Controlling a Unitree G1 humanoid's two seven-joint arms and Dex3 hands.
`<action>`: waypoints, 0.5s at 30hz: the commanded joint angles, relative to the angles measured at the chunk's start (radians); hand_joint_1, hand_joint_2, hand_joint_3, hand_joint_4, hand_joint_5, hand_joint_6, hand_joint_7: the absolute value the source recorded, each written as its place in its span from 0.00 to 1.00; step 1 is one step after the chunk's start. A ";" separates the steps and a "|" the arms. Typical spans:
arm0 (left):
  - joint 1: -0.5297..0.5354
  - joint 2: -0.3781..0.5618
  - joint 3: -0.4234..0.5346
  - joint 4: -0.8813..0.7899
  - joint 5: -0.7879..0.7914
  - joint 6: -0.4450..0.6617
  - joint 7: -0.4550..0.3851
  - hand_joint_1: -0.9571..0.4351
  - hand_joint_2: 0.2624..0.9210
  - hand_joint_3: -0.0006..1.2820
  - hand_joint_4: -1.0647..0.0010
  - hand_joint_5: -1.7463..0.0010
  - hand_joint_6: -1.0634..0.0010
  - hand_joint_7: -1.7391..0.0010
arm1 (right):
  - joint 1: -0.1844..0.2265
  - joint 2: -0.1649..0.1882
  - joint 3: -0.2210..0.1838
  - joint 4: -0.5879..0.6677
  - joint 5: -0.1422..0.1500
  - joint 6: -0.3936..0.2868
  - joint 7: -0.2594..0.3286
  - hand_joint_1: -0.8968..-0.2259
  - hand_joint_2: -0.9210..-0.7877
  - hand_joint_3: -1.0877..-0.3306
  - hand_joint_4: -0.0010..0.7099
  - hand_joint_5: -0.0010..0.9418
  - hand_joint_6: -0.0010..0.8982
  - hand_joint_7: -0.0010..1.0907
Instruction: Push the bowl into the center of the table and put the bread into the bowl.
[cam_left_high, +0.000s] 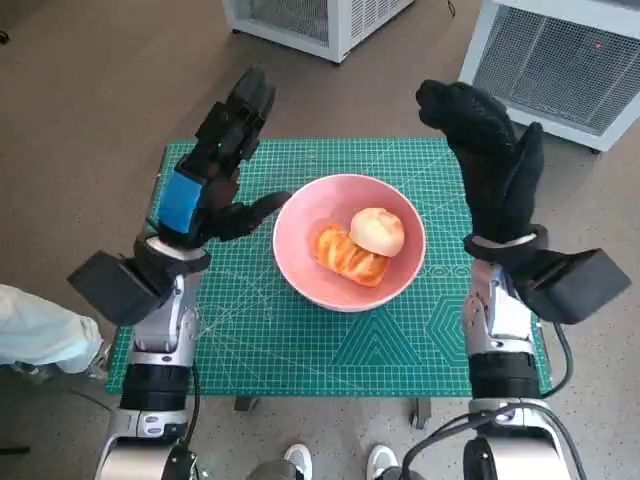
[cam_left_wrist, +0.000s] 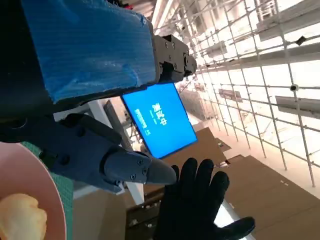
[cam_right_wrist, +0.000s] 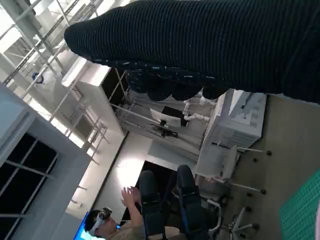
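Note:
A pink bowl (cam_left_high: 300, 255) sits near the middle of the green mat-covered table (cam_left_high: 250, 340). Inside it lie a round pale bun (cam_left_high: 377, 231) and a golden-brown bread piece (cam_left_high: 348, 256). My left hand (cam_left_high: 215, 170) is raised to the left of the bowl, fingers apart and holding nothing, its thumb close to the bowl's left rim. My right hand (cam_left_high: 490, 155) is raised to the right of the bowl, fingers extended, empty. The left wrist view shows the bowl's rim (cam_left_wrist: 47, 180), a bit of bread (cam_left_wrist: 20, 215) and the gloved right hand (cam_left_wrist: 197, 210) beyond.
Two white machine cabinets (cam_left_high: 560, 50) stand on the floor behind the table. A person's shoes (cam_left_high: 335, 460) show at the table's near edge, and a pale sleeve (cam_left_high: 35, 330) at far left. A person sits far off in the right wrist view (cam_right_wrist: 115, 225).

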 joint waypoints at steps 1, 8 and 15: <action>0.013 0.001 0.009 0.004 0.015 -0.044 0.018 0.20 1.00 0.20 0.89 0.99 0.85 0.96 | -0.002 -0.001 0.004 0.010 -0.015 0.022 -0.011 0.32 0.00 0.41 0.32 0.00 0.13 0.43; 0.017 -0.009 0.013 0.017 0.003 -0.073 0.022 0.22 1.00 0.19 0.89 0.99 0.86 0.96 | 0.000 -0.003 0.010 -0.006 -0.022 0.033 -0.018 0.31 0.00 0.42 0.32 0.00 0.13 0.43; 0.021 -0.021 0.013 0.024 -0.007 -0.090 0.021 0.27 1.00 0.16 0.91 1.00 0.87 0.96 | -0.001 -0.006 0.010 -0.015 -0.026 0.048 -0.025 0.29 0.00 0.44 0.31 0.00 0.13 0.43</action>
